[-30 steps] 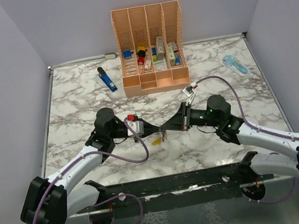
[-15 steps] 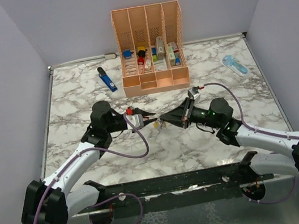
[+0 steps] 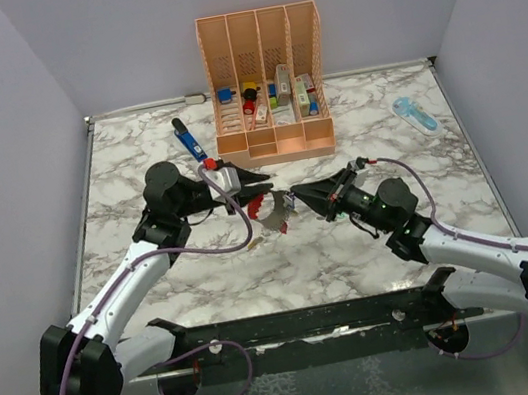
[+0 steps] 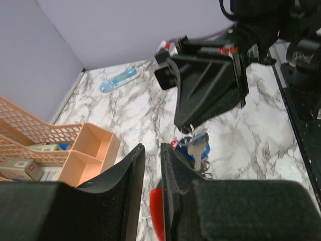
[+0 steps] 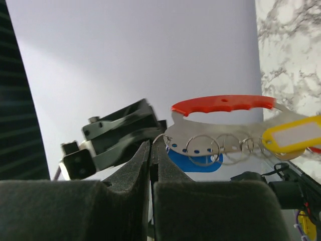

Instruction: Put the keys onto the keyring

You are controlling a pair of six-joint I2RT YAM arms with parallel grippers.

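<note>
Pinched by its tip in the closed right gripper [image 5: 151, 146] (left gripper [image 4: 153, 153] parted, empty), the keyring [image 5: 223, 104] could be dropped

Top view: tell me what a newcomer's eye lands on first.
The left claw and right claw stand nose to nose mid-table, with the red-and-grey keyring between them. In the right wrist view, the right claw is shut on the tip of the keyring, and a yellow tag hangs off the keyring. At the back wall stands an orange rack.
</note>
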